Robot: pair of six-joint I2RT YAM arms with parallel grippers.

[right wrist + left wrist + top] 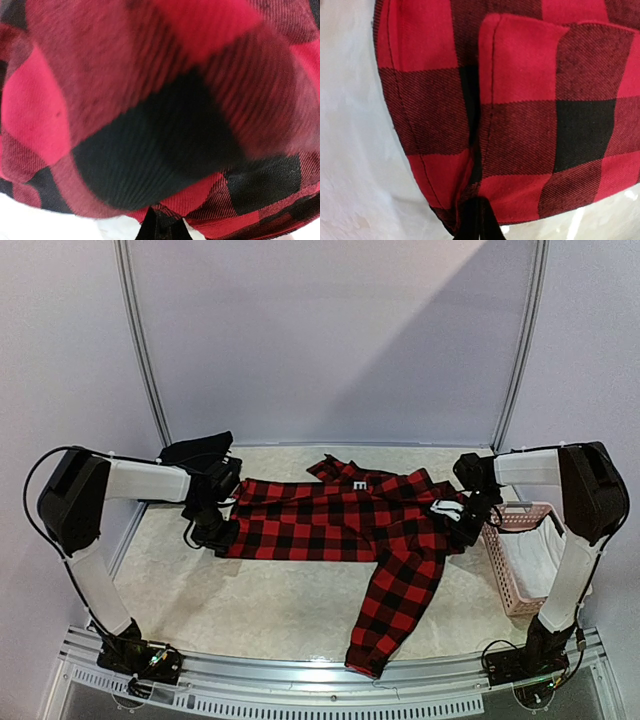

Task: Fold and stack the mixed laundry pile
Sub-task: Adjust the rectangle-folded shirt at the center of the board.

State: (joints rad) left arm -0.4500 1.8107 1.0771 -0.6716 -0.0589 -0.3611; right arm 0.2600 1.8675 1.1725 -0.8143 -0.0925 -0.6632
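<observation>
**Fig. Both grippers clamped on a plaid flannel shirt [340,515] spread across the table [270,610].**
From left to right: a dark garment [196,451] lies at the far left corner, behind the left arm. The left gripper [214,532] is closed on the shirt's left edge, with cloth pinched between its fingers. The red-and-black shirt lies flat mid-table, one sleeve trailing to the near edge. The right gripper [467,528] is closed on the shirt's right edge. A pink basket [505,575] stands at the right, just beside the right gripper.

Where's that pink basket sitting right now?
Seen from above, the pink basket stands at the right edge of the table, just right of the plaid shirt.
</observation>
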